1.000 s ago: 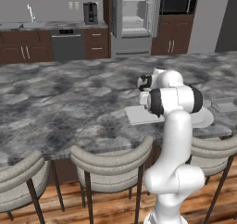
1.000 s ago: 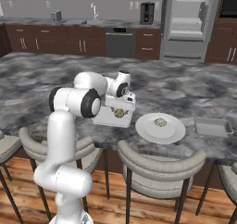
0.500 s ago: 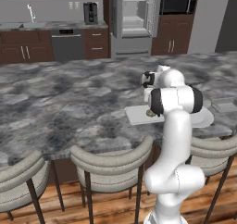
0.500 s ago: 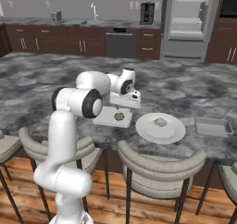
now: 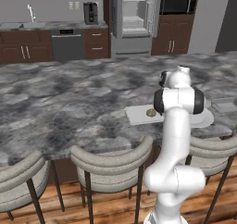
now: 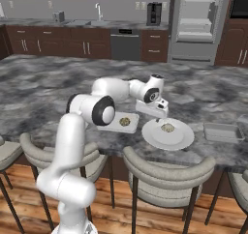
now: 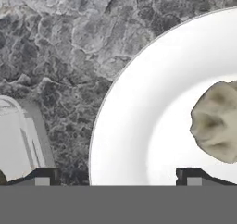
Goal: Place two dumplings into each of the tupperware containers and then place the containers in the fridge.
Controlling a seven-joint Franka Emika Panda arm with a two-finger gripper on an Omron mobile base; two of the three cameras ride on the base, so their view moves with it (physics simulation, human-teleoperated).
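One tupperware container (image 6: 113, 124) lies on the island counter with a dumpling (image 6: 125, 122) in it; the left base view shows the same container (image 5: 138, 114) and dumpling (image 5: 151, 112). Right of it, a round white plate (image 6: 160, 138) carries another dumpling (image 6: 168, 127). My gripper (image 6: 157, 110) hovers open over the plate's left edge, between container and plate dumpling, holding nothing. In the hand view the fingertips (image 7: 44, 177) straddle the plate rim (image 7: 115, 126), the dumpling (image 7: 216, 121) lies right, and a container corner (image 7: 18, 135) left. A second, empty container (image 6: 223, 131) sits farther right. The fridge (image 6: 196, 20) stands open at the back.
Grey bar stools (image 6: 167, 172) line the island's near edge below the counter. The dark marbled counter (image 6: 53, 88) stretches wide to the left. A dishwasher (image 6: 125, 45), a sink and a coffee machine (image 6: 154, 13) stand along the back wall.
My gripper has moved off the first container toward the plate and opened slightly wider. The dumpling stays in that container.
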